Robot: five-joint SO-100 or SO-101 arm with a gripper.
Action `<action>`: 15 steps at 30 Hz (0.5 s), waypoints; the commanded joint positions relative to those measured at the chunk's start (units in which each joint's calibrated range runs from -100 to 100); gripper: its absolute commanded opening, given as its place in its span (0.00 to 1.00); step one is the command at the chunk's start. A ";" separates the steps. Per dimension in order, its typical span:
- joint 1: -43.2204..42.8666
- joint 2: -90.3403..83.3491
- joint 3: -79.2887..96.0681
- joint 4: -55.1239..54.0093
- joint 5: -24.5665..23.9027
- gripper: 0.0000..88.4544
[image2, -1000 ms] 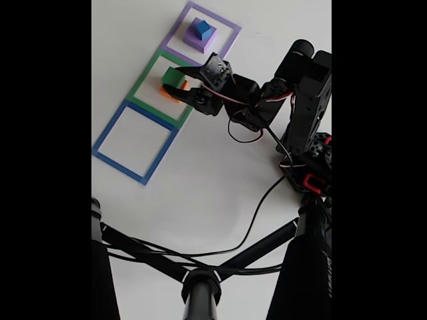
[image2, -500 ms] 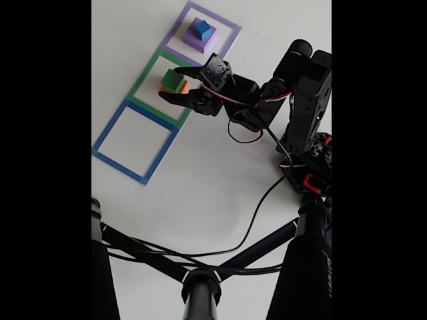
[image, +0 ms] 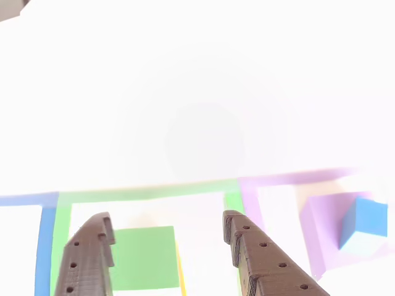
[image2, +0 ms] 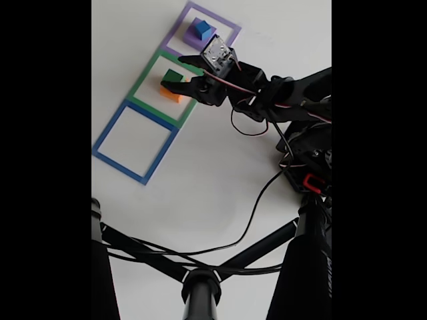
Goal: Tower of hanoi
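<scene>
A green block (image2: 172, 77) sits on a wider yellow-orange block (image2: 172, 96) inside the green tape square (image2: 143, 83). In the other view the green block (image: 145, 258) lies between my two dark fingers, with a yellow edge (image: 180, 274) showing at its right. My gripper (image2: 172, 72) is open above the green block; a gap shows beside the right finger (image: 247, 253). A small blue cube (image2: 202, 29) rests on a purple block (image2: 191, 39) inside the purple tape square (image2: 230, 35), seen at right in the other view as blue cube (image: 364, 225) on purple block (image: 324, 237).
A blue tape square (image2: 107, 133) lies below the green one with nothing inside it. The arm's base and cables (image2: 308, 160) stand at right. Black tripod legs (image2: 200, 280) cross the bottom of the fixed view.
The arm has risen. The open gripper moved from around the green block to above it. The blocks have not moved.
</scene>
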State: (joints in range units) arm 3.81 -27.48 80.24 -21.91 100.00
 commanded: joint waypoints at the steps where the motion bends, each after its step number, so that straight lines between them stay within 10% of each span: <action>1: 2.23 -13.42 -10.70 26.77 0.00 0.06; 15: 3.86 -15.84 -72.15 103.85 0.00 0.00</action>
State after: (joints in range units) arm 6.59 -43.77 26.11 65.57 100.00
